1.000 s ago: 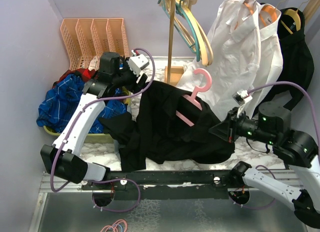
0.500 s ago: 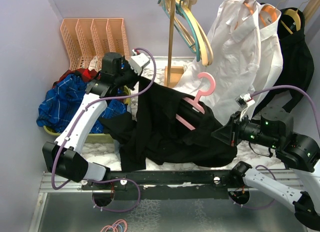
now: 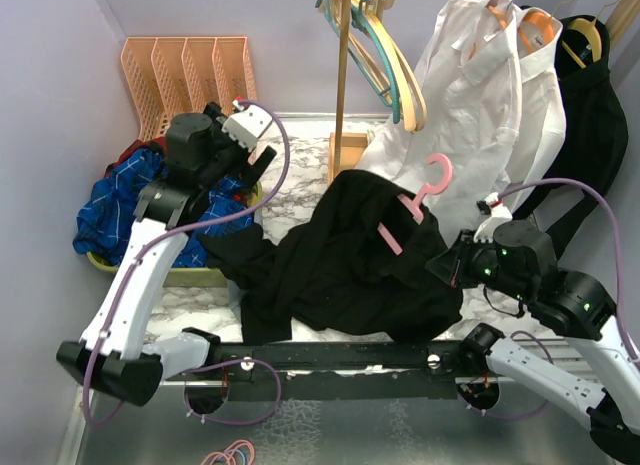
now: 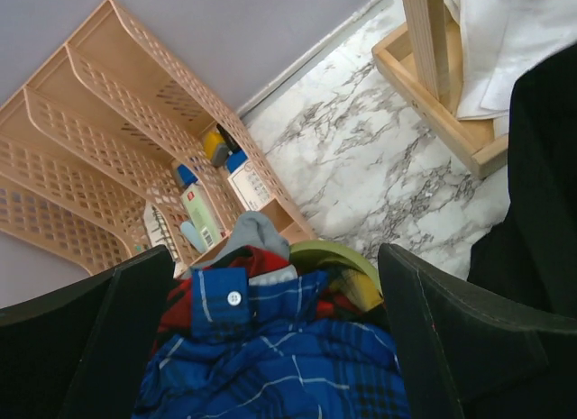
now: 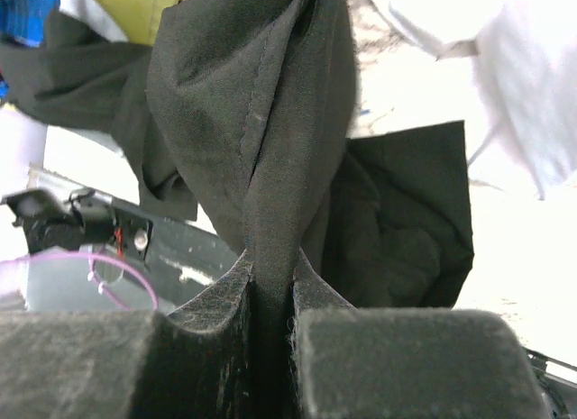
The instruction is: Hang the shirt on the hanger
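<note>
Marble table [image 3: 300, 180]; shirt [image 3: 340, 260] in right hand [image 5: 270, 297]

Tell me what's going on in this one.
The right gripper is pinching a fold of the black shirt, which hangs down onto the marble table. The pink hanger is partly tucked into the shirt, hook sticking out. The left gripper is open and holds nothing, over the blue plaid garment.
</note>
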Controlling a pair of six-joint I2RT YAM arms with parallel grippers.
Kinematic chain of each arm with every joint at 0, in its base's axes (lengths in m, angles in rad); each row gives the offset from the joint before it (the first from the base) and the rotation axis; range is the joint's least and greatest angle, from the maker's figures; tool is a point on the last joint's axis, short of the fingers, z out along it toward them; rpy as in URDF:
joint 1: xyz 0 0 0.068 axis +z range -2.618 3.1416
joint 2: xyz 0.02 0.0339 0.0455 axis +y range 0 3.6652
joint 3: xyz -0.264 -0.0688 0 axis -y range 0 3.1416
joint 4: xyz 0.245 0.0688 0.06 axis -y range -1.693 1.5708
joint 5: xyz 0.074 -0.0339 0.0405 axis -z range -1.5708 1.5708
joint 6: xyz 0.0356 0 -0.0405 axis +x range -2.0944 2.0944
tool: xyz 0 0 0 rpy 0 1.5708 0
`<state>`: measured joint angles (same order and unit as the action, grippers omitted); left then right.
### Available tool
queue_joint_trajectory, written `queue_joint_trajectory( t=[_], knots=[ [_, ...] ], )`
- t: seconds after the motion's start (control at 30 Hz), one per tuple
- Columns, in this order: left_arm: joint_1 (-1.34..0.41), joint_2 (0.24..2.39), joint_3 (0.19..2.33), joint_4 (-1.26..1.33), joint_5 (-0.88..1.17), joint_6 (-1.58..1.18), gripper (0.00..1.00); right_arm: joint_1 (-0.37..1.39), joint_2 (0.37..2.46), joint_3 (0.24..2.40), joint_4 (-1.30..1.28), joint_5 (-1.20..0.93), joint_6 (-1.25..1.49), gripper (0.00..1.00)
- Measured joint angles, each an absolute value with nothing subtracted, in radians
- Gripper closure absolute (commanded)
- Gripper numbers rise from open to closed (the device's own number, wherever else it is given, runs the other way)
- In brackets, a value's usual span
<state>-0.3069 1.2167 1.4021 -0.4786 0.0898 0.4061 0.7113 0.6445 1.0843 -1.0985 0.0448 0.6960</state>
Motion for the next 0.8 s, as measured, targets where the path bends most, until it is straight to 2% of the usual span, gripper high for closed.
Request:
queue_joint_trajectory(
  t=[0.2, 0.43, 0.6, 0.8],
  knots=[
    [-0.307, 1.143, 1.461, -0.705, 0.115, 0.422, 0.01, 0.71, 0.724, 1.091, -1.025, 0.153, 0.672, 0.99],
    [-0.27, 0.974, 1.408, -0.913, 0.225, 0.456, 0.01, 0.693, 1.046, 1.173, -0.891, 0.248, 0.593, 0.99],
    [-0.165, 0.869, 1.408, -0.967, 0.242, 0.479, 0.01, 0.503, 1.125, 1.198, -0.799, 0.213, 0.529, 0.99],
    [-0.097, 0.886, 1.386, -0.981, 0.311, 0.47, 0.01, 0.369, 1.14, 1.24, -0.706, 0.178, 0.438, 0.99]
  ],
)
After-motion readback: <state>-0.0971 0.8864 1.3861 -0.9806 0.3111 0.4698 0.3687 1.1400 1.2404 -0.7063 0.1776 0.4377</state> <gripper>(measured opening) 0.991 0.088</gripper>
